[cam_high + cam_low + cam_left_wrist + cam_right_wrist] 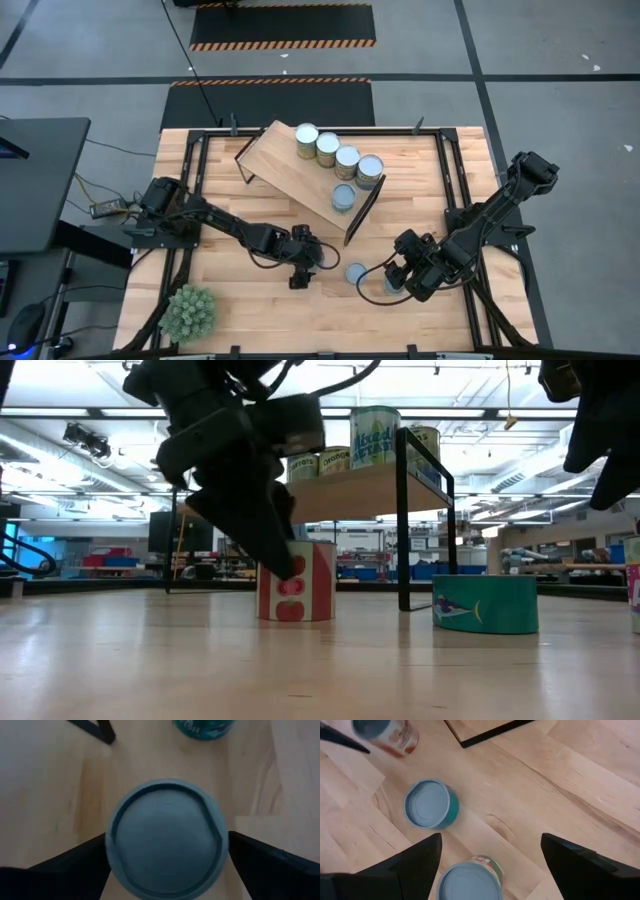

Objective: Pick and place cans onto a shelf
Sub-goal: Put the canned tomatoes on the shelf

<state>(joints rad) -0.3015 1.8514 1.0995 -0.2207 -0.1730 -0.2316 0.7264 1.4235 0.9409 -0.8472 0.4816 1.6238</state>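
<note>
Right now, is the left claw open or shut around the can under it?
Open. In the left wrist view both fingers stand apart from the can's sides, with wood showing between; the left claw is lowered around it.

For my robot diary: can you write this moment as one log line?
left gripper: open around tomato can | right gripper: open above table can | shelf: five cans
</note>
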